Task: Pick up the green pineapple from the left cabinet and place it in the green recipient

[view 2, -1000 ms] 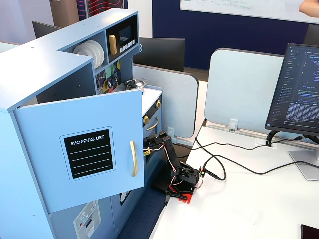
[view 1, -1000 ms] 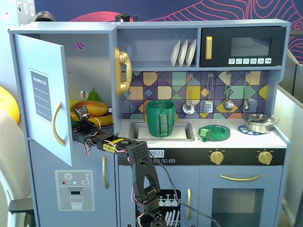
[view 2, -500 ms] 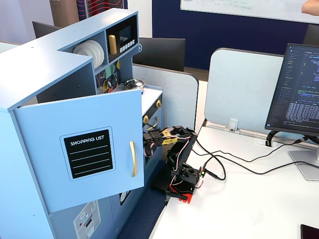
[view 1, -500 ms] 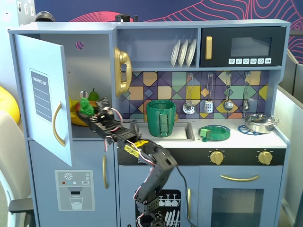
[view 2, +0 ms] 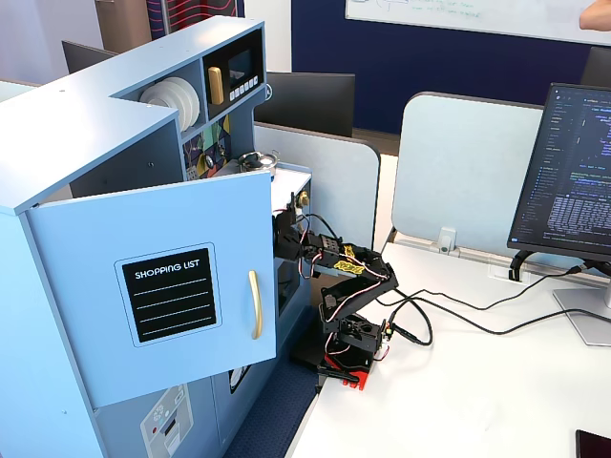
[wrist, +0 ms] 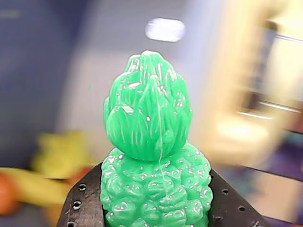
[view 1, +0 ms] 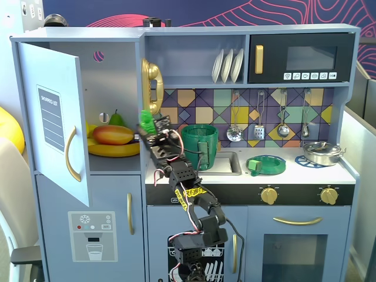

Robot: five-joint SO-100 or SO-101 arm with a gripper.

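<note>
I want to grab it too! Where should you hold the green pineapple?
By its bumpy lower body, one finger on each side, as the hand does now. The green pineapple is widest there, and its leafy top narrows to a point that would likely slip.

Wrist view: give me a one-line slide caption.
Green pineapple clamped upright in the hand, leafy crown on top, background fruit blurred.

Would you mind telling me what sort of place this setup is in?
Probably an office or lab: a toy kitchen stands against a white desk bearing a computer monitor, with partition panels behind.
</note>
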